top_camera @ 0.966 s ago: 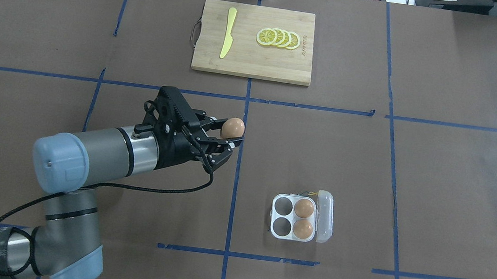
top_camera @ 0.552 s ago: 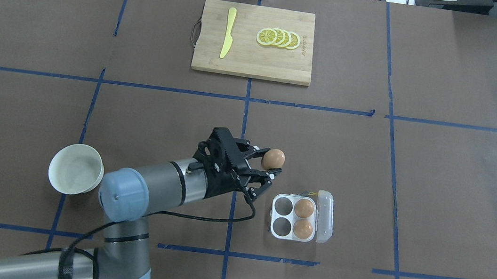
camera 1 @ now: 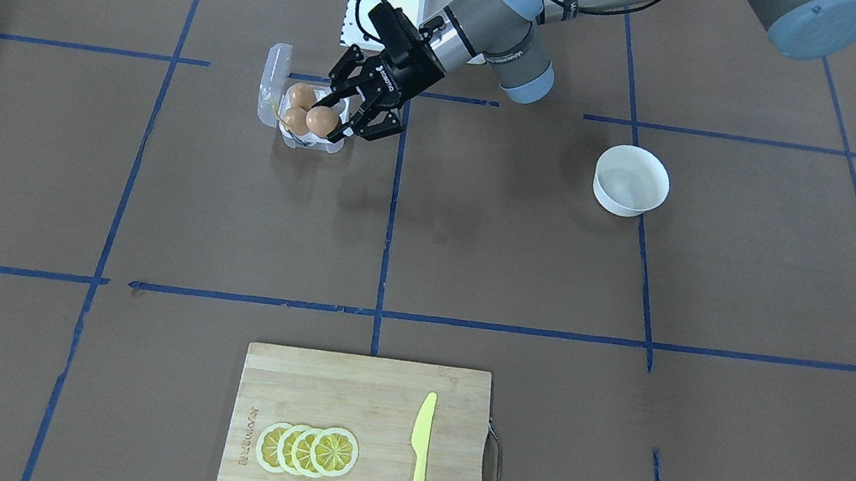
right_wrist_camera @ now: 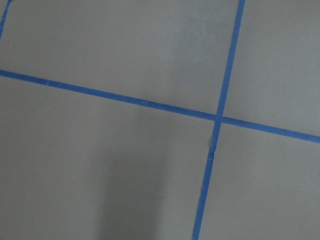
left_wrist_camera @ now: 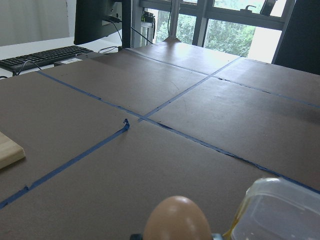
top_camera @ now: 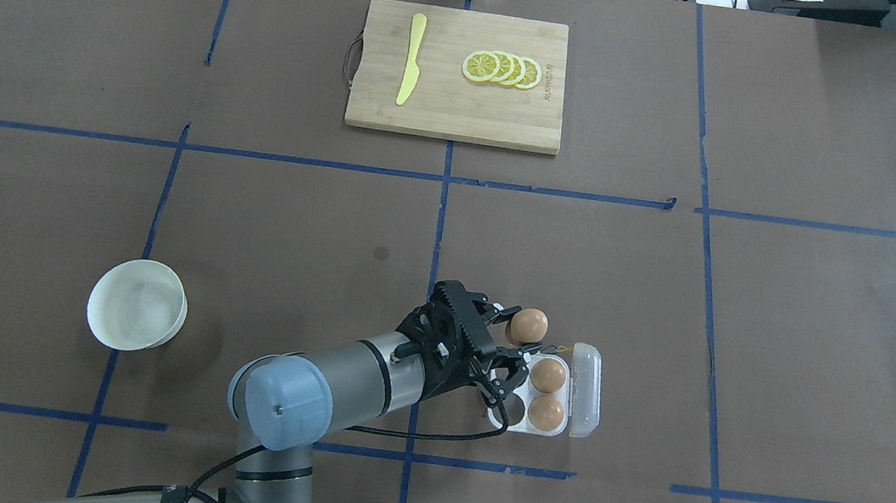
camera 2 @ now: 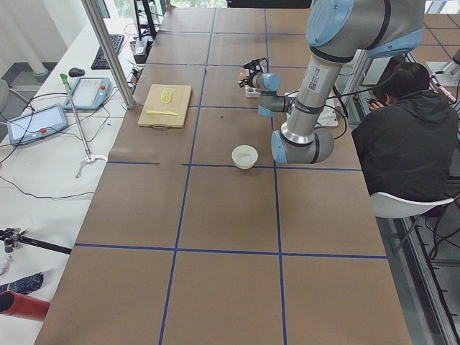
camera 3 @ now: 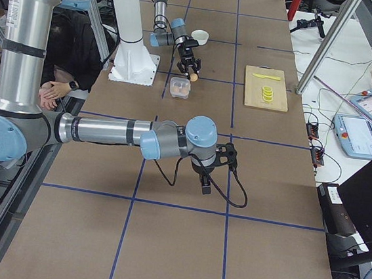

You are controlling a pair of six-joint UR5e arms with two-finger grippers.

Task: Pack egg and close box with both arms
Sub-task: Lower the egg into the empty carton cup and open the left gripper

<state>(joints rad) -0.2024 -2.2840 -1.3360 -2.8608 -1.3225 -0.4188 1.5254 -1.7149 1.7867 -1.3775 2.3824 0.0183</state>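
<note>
My left gripper (top_camera: 521, 336) is shut on a brown egg (top_camera: 529, 324) and holds it just above the far left corner of the clear box (top_camera: 514, 426). The box lid (top_camera: 586, 388) stands open on its right side. Two more brown eggs (top_camera: 549, 376) fill the box's right cells. The left cells are partly hidden under the gripper. In the front-facing view the held egg (camera 1: 321, 120) hangs over the box (camera 1: 298, 141). The left wrist view shows the egg (left_wrist_camera: 176, 220) beside the lid (left_wrist_camera: 272, 210). My right gripper (camera 3: 206, 183) shows only in the exterior right view, low over bare table; it is open.
A white bowl (top_camera: 138, 305) stands at the left of the table. A wooden cutting board (top_camera: 455, 107) with a yellow knife (top_camera: 410, 59) and lemon slices (top_camera: 502, 69) lies at the far middle. Blue tape lines cross the brown table cover.
My left arm has carried the egg from the table's middle to the right and toward the robot, down to the box. The bowl has come into view behind the arm.
</note>
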